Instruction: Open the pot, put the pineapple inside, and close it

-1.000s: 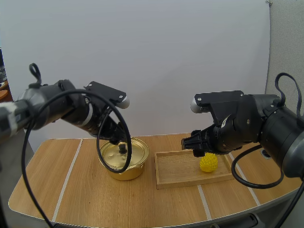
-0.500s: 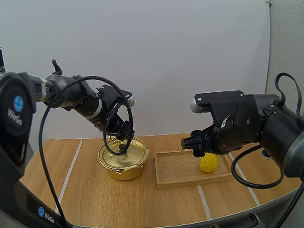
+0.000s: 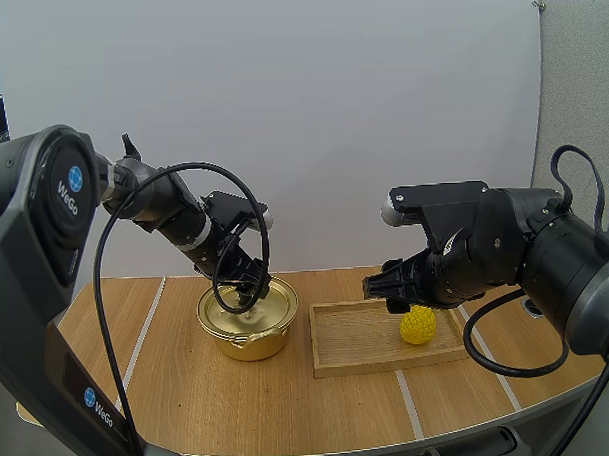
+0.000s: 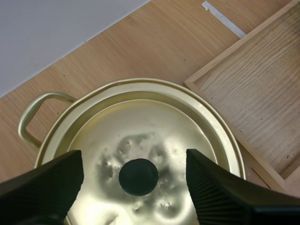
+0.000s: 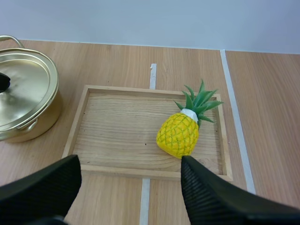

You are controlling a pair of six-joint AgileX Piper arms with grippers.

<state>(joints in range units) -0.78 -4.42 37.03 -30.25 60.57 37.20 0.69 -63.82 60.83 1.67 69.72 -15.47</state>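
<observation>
Your left gripper [image 4: 133,159] hangs wide open over the pot [image 3: 248,328]. One ribbed finger stands to each side of the black knob [image 4: 138,176] and neither has hold of anything. You cannot tell whether the tips touch the lid [image 4: 140,126]. The lid sits closed on the gold pot.

Your right gripper [image 5: 130,161] is just as wide open and empty, hovering over the near edge of the wooden tray [image 5: 122,90]. The pineapple [image 5: 180,133] lies on its side in the tray, toward the tray's right end. Its green crown points away from your arms, and it sits just ahead of the right finger, apart from it.

The table [image 3: 190,392] is light wood with a rounded front edge. White tape lines [image 5: 234,117] cross it from back to front. Pot and tray stand close beside each other without touching, the pot to the left. A plain white panel [image 3: 281,119] stands behind the table, with a grey partition [image 3: 580,88] at its right.

By count you have one pot, one lid with one knob, one pineapple and one tray. There are three tape lines: one left of the pot, one passing under the tray, and one just past the tray's right edge. Both grippers are open.
</observation>
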